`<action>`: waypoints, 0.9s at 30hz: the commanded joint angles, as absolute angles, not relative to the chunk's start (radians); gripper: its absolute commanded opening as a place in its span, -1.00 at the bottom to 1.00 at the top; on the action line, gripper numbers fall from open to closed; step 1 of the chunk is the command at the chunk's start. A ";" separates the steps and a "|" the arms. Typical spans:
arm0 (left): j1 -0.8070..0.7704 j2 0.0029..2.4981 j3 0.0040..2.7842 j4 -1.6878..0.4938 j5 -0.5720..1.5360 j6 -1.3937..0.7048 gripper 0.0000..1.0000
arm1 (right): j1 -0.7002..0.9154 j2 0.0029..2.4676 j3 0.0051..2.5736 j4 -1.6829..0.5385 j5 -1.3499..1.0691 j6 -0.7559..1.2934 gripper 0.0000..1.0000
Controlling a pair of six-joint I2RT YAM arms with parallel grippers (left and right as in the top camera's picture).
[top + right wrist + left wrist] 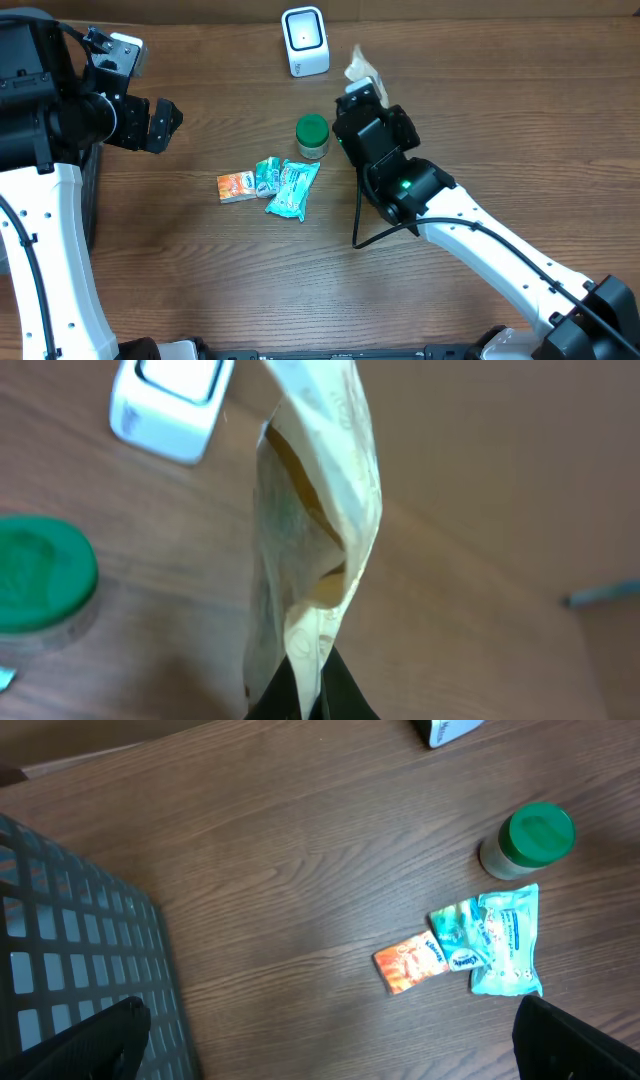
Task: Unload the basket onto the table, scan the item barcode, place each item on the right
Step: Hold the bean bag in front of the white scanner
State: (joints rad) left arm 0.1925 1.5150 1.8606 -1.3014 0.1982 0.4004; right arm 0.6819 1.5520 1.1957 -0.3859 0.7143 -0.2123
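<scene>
The item is a cream, crinkled packet (362, 68) pinched at its lower edge by my right gripper (359, 92), which is shut on it. In the right wrist view the packet (318, 530) stands upright from the black fingertips of that gripper (312, 688). No barcode shows on the faces in view. The white scanner (305, 40) stands at the back of the table, left of the packet and apart from it, and its corner (170, 400) shows at the top left. My left gripper (166, 122) hangs open at the far left, with nothing between its fingers (90, 1040).
A jar with a green lid (312, 135) stands just left of the right arm. Teal packets (286, 186) and an orange packet (236, 186) lie in front of it. A grey mesh basket (70, 950) sits under the left gripper.
</scene>
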 commanded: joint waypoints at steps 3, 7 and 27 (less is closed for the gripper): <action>0.196 1.510 1.883 -1.302 0.202 0.423 0.99 | 0.687 1.553 1.213 -0.228 0.740 -0.509 -0.93; 0.196 1.510 1.883 -1.302 0.202 0.423 1.00 | 0.687 1.584 1.213 -0.049 0.741 -0.694 -0.93; 0.196 1.510 1.883 -1.302 0.202 0.423 0.99 | 0.585 2.115 1.556 0.536 0.647 -1.177 -0.92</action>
